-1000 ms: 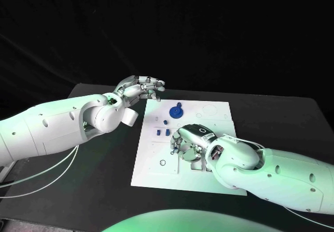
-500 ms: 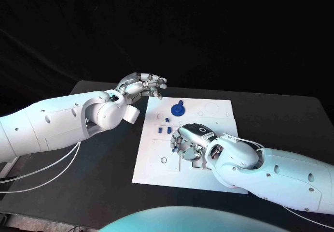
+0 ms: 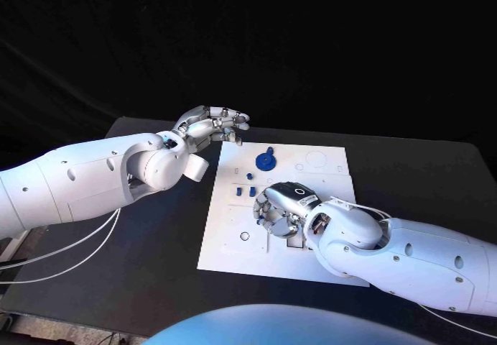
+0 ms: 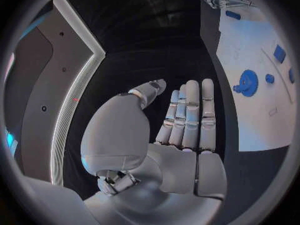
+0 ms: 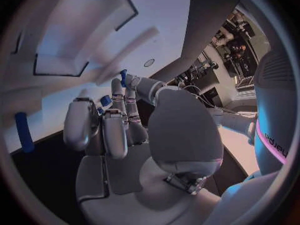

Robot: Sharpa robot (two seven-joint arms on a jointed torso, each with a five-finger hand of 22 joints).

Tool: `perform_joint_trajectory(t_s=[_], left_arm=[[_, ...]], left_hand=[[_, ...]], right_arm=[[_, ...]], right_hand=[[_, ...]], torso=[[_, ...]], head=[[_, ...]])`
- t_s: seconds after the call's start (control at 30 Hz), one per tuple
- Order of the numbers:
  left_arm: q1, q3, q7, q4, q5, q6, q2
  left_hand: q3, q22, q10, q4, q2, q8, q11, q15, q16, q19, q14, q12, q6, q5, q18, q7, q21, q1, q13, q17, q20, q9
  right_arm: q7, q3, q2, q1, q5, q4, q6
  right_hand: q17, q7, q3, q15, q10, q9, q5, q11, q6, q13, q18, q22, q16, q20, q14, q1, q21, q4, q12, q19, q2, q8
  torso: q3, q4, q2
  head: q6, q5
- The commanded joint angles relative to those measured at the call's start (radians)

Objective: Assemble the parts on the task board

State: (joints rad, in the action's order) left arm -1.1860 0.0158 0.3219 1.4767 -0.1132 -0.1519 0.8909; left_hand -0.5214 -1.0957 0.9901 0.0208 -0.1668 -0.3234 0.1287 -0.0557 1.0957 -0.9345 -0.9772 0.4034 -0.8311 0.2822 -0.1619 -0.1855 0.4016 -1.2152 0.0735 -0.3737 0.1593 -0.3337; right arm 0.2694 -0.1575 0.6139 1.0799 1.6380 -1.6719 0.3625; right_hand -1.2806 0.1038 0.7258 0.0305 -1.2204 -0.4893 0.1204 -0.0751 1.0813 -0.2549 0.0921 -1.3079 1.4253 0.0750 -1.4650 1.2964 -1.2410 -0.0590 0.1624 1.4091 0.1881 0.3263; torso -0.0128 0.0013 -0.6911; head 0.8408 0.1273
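1. the right hand [image 3: 281,208] is low over the middle of the task board [image 3: 321,162], fingers curled; whether it holds a part, i cannot tell.
2. small blue parts [image 3: 246,192] lie just left of this hand, so it is nearer.
3. the left hand [image 3: 212,126], fingers straight and together, holds nothing beyond the far left corner.

Black table [image 3: 155,237], matte top, far edge and rt corner visible in head view; bare surface on both sides. Behind it a black backdrop [image 3: 311,57], plain, no windows or detail seen. Left wrist view: grey wall panel [image 4: 31,85] w/ a bright white light strip [image 4: 78,95] along its edge, small red dot just beside the strip; white board w/ blue parts at the right. Right wrist view: pale panel [image 5: 94,15] w/ a dark-framed recess, small round fixture [image 5: 149,63] nearby, cluttered equipment [image 5: 234,40] far off, too small to tell.
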Motion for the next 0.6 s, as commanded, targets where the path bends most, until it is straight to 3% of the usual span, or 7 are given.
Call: perform_joint_trajectory(t_s=[0.03, 0.6], left_arm=[[-0.001, -0.001, 0.002, 0.004, 0.004, 0.019, 0.0], [-0.001, -0.001, -0.003, 0.006, 0.001, 0.023, 0.002]], left_hand=[[0.005, 0.001, -0.009, -0.002, 0.0, -0.004, -0.001, -0.006, -0.004, -0.001, 0.001, -0.001, 0.01, 0.006, -0.017, 0.0, -0.006, 0.0, 0.001, 0.0, 0.008, -0.001], [0.007, 0.002, -0.011, -0.002, -0.001, -0.005, -0.001, -0.006, -0.004, 0.0, 0.003, 0.0, 0.012, 0.006, -0.017, 0.0, -0.007, 0.0, 0.001, 0.0, 0.008, -0.001]], right_arm=[[0.007, -0.002, -0.006, -0.003, 0.027, 0.001, -0.04], [0.008, -0.006, -0.016, -0.005, 0.042, -0.004, -0.1]], right_hand=[[0.001, 0.005, 0.006, 0.003, -0.038, -0.002, 0.003, 0.034, 0.002, 0.001, -0.012, -0.074, 0.004, -0.003, -0.047, -0.001, 0.004, -0.001, 0.0, -0.003, -0.008, 0.002], [0.01, 0.012, -0.006, -0.005, -0.016, -0.007, 0.0, 0.024, -0.015, -0.001, -0.008, -0.067, 0.0, 0.003, -0.045, -0.02, 0.021, -0.003, -0.021, -0.012, 0.0, -0.006]], torso=[[-0.0007, -0.0006, 0.0], [0.0001, -0.0005, 0.002]], head=[[0.002, 0.001], [0.008, 0.001]])
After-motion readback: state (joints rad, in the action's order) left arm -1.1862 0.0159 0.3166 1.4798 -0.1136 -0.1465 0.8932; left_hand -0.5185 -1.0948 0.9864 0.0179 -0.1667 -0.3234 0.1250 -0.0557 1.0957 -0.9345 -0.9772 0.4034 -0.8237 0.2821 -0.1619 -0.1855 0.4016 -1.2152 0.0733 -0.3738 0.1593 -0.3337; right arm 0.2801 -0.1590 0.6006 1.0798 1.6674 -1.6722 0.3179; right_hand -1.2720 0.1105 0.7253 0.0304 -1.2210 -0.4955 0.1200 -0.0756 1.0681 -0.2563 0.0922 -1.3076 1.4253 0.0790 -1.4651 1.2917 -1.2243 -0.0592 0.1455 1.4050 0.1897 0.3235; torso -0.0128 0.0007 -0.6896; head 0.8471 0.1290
